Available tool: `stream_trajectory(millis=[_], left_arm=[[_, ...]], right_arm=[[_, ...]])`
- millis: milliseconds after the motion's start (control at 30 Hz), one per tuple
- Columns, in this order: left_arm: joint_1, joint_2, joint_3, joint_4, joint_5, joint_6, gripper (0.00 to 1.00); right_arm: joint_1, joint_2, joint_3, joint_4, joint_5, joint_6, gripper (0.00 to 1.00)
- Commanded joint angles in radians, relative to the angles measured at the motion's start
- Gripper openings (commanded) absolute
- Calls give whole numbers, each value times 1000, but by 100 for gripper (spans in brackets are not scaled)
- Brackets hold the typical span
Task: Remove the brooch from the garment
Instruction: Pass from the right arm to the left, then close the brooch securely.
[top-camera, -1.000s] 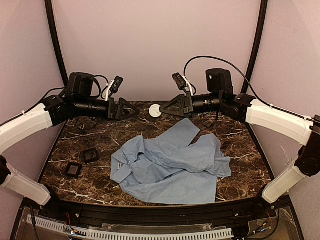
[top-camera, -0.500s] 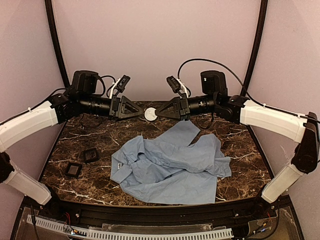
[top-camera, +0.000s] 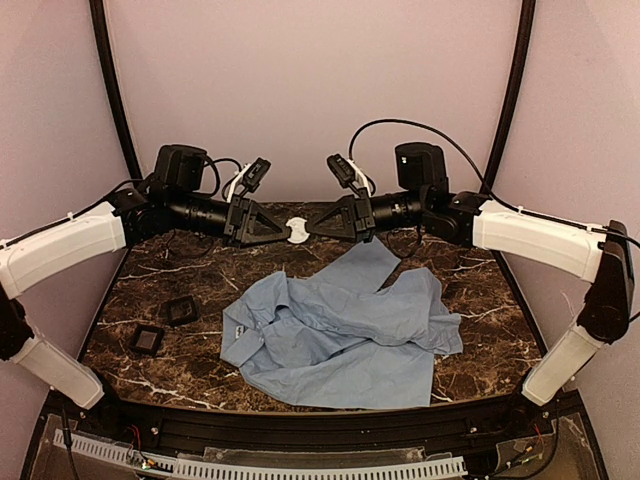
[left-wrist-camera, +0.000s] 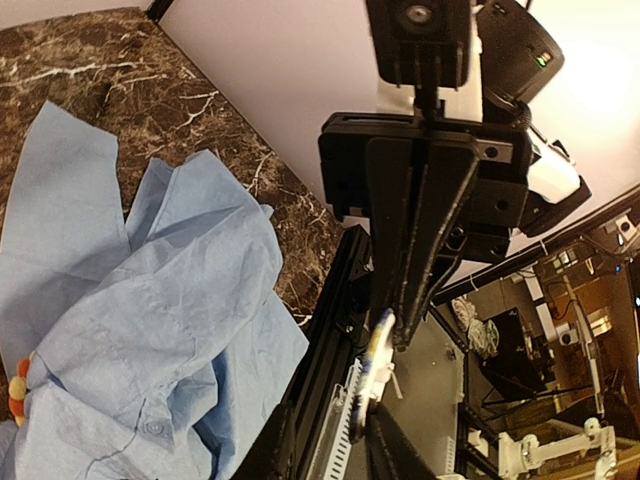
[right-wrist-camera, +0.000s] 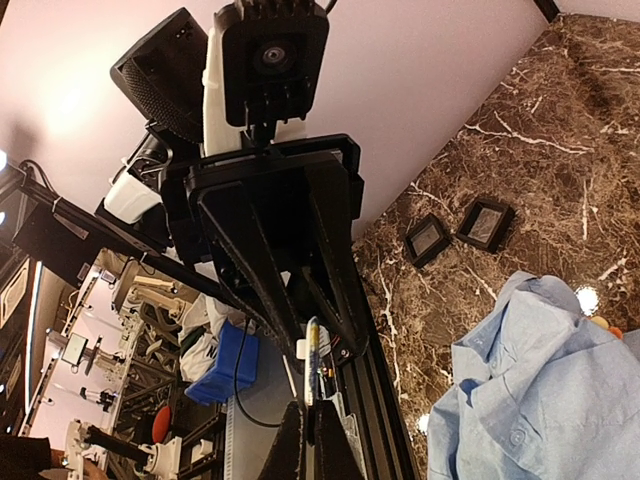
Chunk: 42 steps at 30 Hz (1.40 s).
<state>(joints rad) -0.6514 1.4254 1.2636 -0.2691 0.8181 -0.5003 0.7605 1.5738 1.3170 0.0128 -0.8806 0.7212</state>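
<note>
Right gripper: fingers closed flat on a thin white disc with a coloured rim; what the disc is cannot be determined. Left gripper: meets it tip to tip, fingers standing a little apart on either side of the same disc, with no clamp on it visible. Both pairs of fingers are raised off the table, close to the back wall. The disc is at the fingers. Below them and toward the near side, well apart, a cluster of orange, red and yellow petals shows at a fold of the shirt. The overhead view does not show it. Assessment: the disc is small, light and stiff, and is best taken by its rim. The shirt is thin and limp and lies clear of the disc. Outward from the fingers, the shirt lies crumpled beneath them, reaching almost to the front rail. Two black pads lie well off on the left gripper's side. Bare marble flanks the shirt on both sides, giving room to descend; the wall behind the fingers is the tight boundary.
</note>
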Motion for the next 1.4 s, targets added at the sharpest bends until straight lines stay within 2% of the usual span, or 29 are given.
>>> stream_trajectory(millis=[0,100,400,567,767,900,1067,1367], left_arm=[[-5,4,25,19,18,-2,14],[-4,16,48,4,31,-9,3],[-5,-37,23,-34,-47,-10,1],[-5,-65,10,-37,-88,-18,1],[0,-108,-28,-24,-147,-30,1],[6,-126,-54,10,-143,-51,1],[7,-114,-75,71,-90,-83,1],[7,-90,-89,150,-4,-128,1]], right_arm=[[13,11,26,37,-24,3,0],[12,31,27,55,-35,4,0],[11,84,73,65,-64,-1,1],[4,86,84,53,-60,-10,25],[-15,52,84,23,-29,-41,66],[-26,-6,41,2,12,-67,81],[-12,-35,30,-120,50,-133,85],[44,-17,44,-138,59,-130,85]])
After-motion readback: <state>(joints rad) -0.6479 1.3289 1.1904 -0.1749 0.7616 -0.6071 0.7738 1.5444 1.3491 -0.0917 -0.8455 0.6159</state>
